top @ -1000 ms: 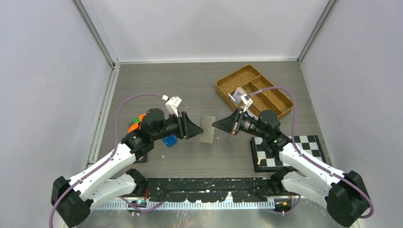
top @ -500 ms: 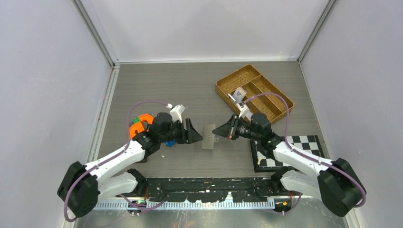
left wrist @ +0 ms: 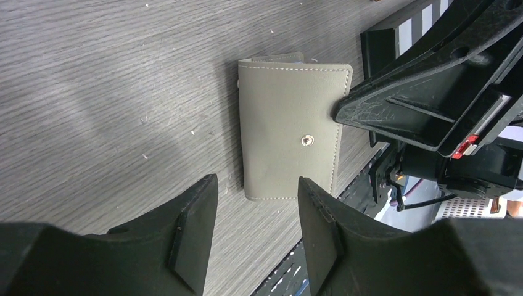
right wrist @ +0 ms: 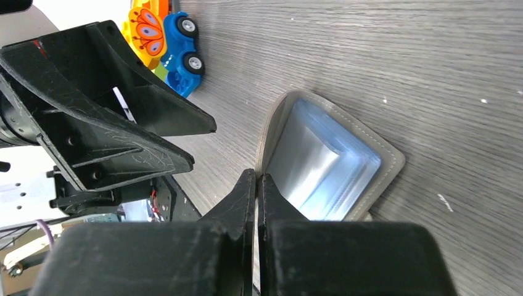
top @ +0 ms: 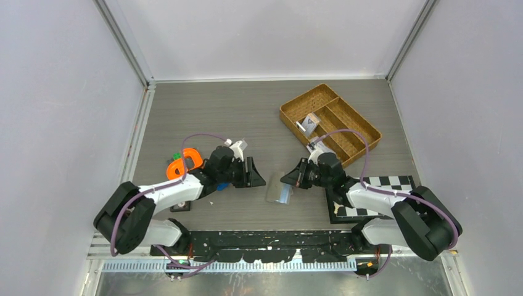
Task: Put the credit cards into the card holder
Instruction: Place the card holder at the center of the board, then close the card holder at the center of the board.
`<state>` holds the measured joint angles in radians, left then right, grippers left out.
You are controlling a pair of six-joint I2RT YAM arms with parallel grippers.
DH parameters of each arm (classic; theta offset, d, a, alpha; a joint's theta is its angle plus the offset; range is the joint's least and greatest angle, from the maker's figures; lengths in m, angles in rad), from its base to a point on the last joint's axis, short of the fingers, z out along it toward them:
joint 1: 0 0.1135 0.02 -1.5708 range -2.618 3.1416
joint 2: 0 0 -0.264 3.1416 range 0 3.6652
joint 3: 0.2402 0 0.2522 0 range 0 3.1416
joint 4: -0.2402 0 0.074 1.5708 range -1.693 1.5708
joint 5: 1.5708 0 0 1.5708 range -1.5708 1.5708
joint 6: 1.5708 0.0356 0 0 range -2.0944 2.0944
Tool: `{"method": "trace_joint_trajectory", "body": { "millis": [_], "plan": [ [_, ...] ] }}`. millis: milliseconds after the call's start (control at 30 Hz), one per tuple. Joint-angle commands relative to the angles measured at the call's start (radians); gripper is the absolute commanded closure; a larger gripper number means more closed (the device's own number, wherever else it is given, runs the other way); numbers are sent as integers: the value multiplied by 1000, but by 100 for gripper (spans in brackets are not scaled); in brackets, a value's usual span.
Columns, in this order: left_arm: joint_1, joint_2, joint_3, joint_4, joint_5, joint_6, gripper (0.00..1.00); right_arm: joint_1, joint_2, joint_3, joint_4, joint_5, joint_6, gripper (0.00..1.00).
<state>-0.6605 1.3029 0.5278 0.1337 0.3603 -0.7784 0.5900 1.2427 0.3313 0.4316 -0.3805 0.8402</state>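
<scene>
The grey card holder (top: 279,192) lies on the table between the two arms, its cover with the snap (left wrist: 290,135) facing up. My right gripper (top: 288,179) is shut on the cover's edge, and under the raised cover the light blue inside (right wrist: 327,163) shows past the right gripper (right wrist: 256,176). My left gripper (left wrist: 258,185) stands open just short of the holder's other end, which shows between its fingertips. Pale whitish-grey flat pieces (top: 308,122), the credit cards as far as I can tell, lie in the basket.
A woven basket (top: 354,132) with compartments stands at the back right. A checkerboard (top: 395,185) lies under the right arm. An orange toy (top: 185,161) and a blue toy car (right wrist: 185,58) sit by the left arm, with a small black tile (top: 179,208) nearer.
Both arms have lowered and drawn toward the near edge. The holder moved with the right gripper and now shows its blue inside. The left gripper has come off it.
</scene>
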Motion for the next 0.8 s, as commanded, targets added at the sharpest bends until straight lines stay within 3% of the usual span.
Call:
{"method": "trace_joint_trajectory", "body": {
  "millis": [0,100,133,233,467,600,767],
  "plan": [
    [5,49,14,113,34,-11,49,4,13,-16,73,69,-27,100],
    [5,97,18,138,51,-18,50,5,10,-9,13,91,-32,99],
    [6,111,21,140,56,-18,50,5,3,1,-12,92,-38,95],
    [5,156,32,158,74,-18,51,5,-39,36,-105,83,-59,69],
    [-18,236,63,164,85,-6,52,1,-174,128,-398,157,-116,34],
    [-29,264,75,164,84,0,52,-6,-202,144,-504,194,-111,25],
    [-48,289,102,130,68,23,54,-7,-183,99,-443,141,-69,23]
  ]
}}
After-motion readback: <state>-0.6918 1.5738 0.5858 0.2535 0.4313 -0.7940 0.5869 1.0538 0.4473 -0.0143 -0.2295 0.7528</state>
